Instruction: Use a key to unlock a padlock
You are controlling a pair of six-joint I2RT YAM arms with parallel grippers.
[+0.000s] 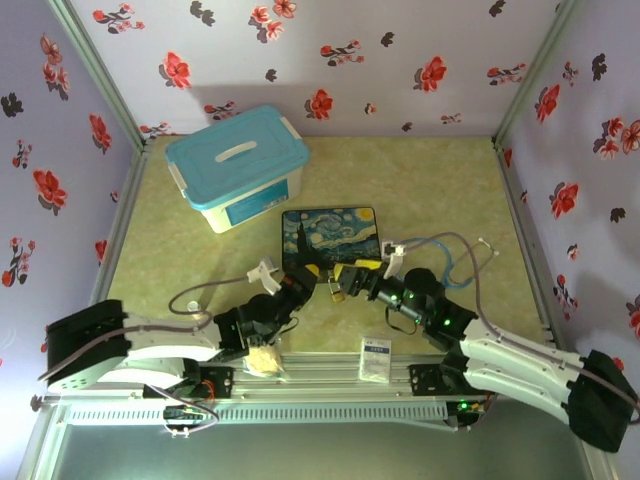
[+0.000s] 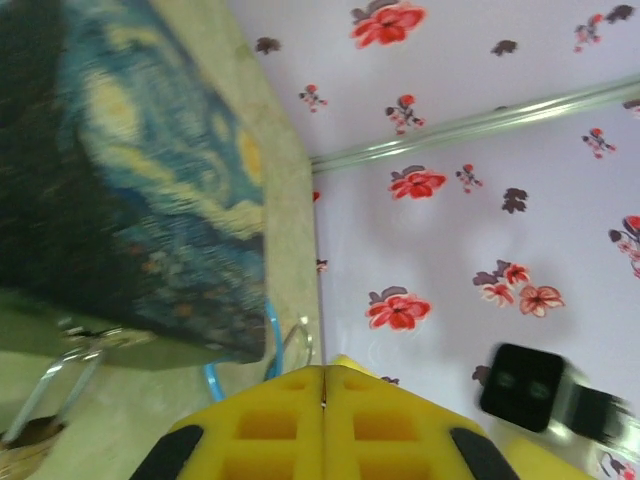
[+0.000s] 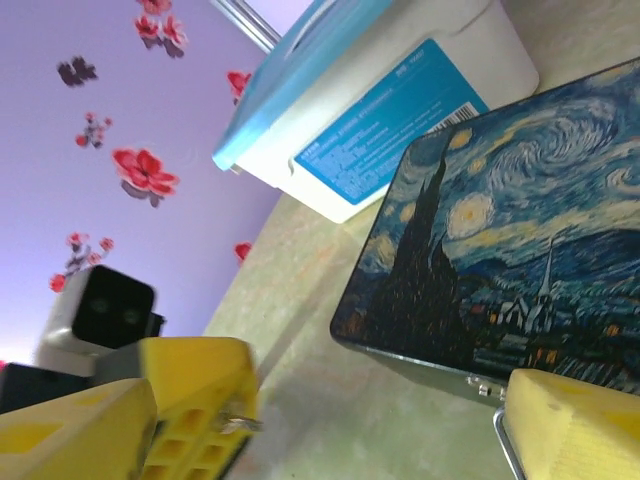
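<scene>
Here: key pinched, padlock waiting at the tin's latch

The left gripper has its yellow fingers pressed together. Seen from the right wrist, a small metal sliver, taken to be the key, juts from their tip, presumably held so that the blade is free to enter the keyhole. The right gripper has its fingers spread wide, one on either side of that tip, holding nothing. The padlock lies just near of the painted tin, between the two grippers. Its silver shackle appears to pass through the tin's latch, which would keep it from sliding. Surface: a mottled yellow-green table. A white box with a blue lid stands at far left, and a small white packet lies at the near edge. Floral lilac walls enclose three sides.
</scene>
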